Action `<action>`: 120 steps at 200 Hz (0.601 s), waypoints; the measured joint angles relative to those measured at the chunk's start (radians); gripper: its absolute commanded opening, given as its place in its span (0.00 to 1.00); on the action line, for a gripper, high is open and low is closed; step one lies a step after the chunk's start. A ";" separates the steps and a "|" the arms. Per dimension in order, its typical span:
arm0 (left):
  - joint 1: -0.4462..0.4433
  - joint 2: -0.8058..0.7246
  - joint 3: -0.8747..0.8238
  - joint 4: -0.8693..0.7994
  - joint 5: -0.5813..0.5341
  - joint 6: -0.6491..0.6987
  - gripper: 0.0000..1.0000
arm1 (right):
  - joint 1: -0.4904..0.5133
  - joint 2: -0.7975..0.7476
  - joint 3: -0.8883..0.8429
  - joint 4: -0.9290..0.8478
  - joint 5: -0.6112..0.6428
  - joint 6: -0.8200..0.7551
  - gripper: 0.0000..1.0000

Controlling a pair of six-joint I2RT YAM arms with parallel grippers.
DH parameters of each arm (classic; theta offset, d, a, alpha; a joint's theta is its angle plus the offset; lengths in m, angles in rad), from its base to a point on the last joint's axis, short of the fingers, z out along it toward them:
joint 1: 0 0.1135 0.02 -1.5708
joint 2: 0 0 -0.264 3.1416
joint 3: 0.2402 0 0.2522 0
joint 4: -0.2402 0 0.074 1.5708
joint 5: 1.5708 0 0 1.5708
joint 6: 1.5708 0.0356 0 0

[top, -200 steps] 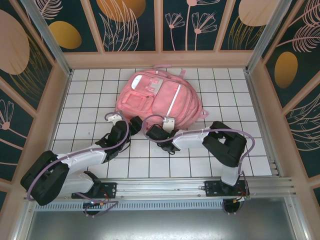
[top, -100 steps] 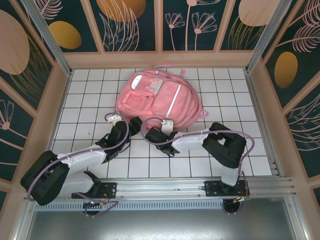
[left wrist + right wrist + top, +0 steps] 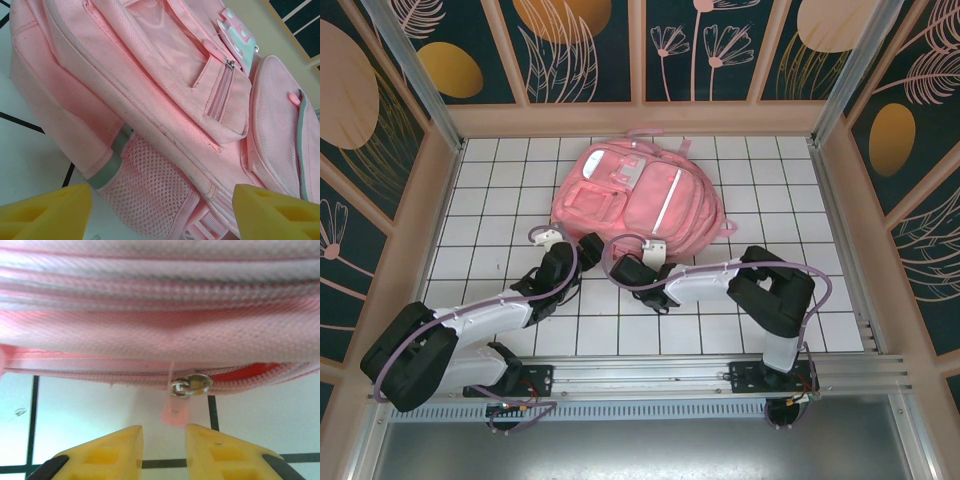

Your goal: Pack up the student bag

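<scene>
Top external view: the student bag is seen lying flat on the white tiled table, with both grippers positioned at its near edge. Left wrist view: the left gripper is held wide open and empty, its yellow fingertips spread before the bag's mesh side pocket, with no contact visible. Right wrist view: the right gripper is parted by a narrow gap and nothing is grasped, the pink zipper pull below the bag's metal slider being found just beyond that gap.
</scene>
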 measured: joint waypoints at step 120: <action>0.000 0.000 0.000 0.000 0.000 0.000 0.75 | -0.018 -0.010 0.001 0.003 -0.011 -0.009 0.29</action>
